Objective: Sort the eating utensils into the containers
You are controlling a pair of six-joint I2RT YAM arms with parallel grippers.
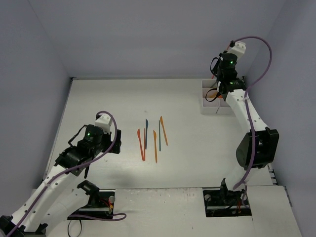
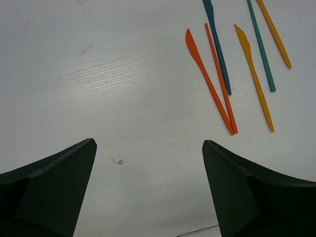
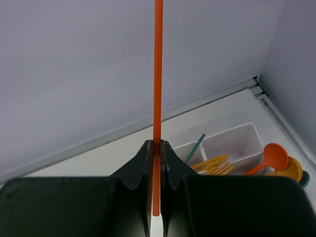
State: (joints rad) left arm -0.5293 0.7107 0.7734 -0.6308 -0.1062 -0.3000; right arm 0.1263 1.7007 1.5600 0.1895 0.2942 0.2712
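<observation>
Several eating utensils lie side by side mid-table: orange, blue and teal. In the left wrist view an orange knife, a red-orange handle and a blue knife lie up and to the right of my left gripper. That gripper is wide open over bare table, left of the row. My right gripper is shut on a thin orange utensil, whose working end is out of frame. It hangs raised beside the white containers at the back right.
The compartments hold yellow-orange utensils, a teal handle and an orange spoon. Grey walls close in the table at the back and sides. A seam runs along the table's near edge.
</observation>
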